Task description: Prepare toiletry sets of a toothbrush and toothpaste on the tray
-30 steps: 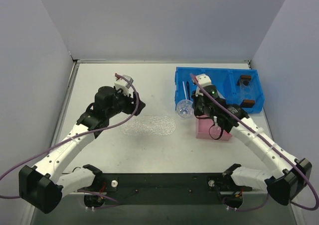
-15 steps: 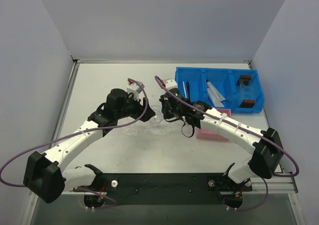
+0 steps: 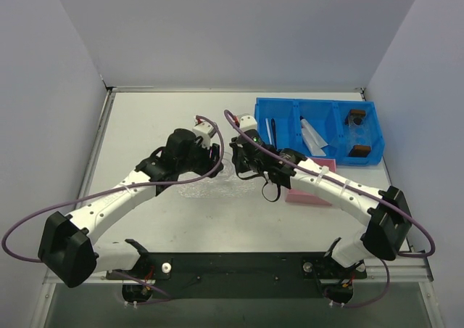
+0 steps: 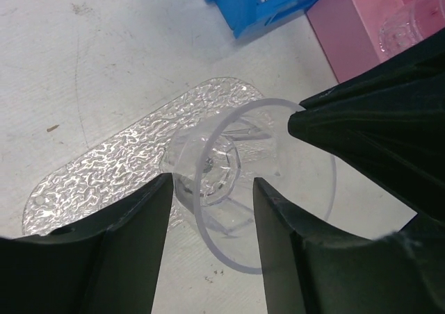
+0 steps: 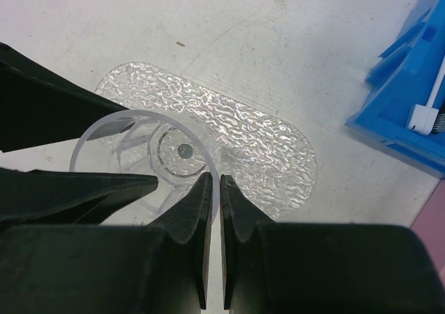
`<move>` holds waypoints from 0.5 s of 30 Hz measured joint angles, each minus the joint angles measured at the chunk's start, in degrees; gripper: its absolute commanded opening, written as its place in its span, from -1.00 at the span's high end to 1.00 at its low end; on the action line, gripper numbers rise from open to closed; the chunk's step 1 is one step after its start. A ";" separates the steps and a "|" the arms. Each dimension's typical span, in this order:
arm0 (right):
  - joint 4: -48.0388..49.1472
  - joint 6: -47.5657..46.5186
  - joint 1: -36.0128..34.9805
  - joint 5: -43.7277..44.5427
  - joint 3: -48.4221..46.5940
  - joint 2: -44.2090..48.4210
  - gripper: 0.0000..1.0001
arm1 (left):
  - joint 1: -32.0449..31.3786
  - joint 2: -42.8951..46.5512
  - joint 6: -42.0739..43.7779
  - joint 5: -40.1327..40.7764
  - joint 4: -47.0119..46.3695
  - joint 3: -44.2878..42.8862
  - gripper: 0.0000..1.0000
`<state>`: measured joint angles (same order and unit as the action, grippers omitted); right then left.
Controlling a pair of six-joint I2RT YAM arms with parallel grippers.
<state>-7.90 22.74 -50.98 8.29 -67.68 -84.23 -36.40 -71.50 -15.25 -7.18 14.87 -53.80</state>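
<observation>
A clear round cup (image 5: 174,147) hangs upright just over the clear textured tray (image 5: 257,133). My right gripper (image 5: 213,178) is shut on the cup's thin rim wall. My left gripper (image 4: 211,189) is open, with its fingers on either side of the cup's (image 4: 229,168) rim wall. From above, the two grippers meet over the tray (image 3: 210,186): left gripper (image 3: 216,157), right gripper (image 3: 235,161). A black toothbrush (image 3: 272,132) lies in the blue bin, and a white toothbrush head (image 5: 424,112) shows there too. Silvery toothpaste tubes (image 3: 312,136) lie in the bin's middle compartment.
The blue compartmented bin (image 3: 319,154) stands at the back right, with brown blocks (image 3: 355,114) in its right compartment. A pink box (image 3: 308,194) sits in front of it, and another clear cup (image 4: 410,22) is inside it. Grey walls enclose the table.
The right arm swung left from the bin, carrying the cup over the tray. The left gripper moved right to meet it, and its jaws have narrowed around the cup.
</observation>
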 measured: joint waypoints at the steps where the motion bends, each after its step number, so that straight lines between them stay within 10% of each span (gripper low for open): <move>1: -0.04 -0.02 -0.22 0.42 0.00 0.00 1.00 | -0.20 -0.31 0.22 0.50 0.33 -0.17 -0.04; 15: -0.44 0.24 -4.13 4.76 -1.38 -0.48 1.00 | -0.90 -3.02 0.85 7.50 3.63 -1.33 1.00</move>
<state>-8.34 22.98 -55.11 13.06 -69.06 -84.71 -37.30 -74.52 -14.39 0.32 18.50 -55.13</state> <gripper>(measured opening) 0.024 0.160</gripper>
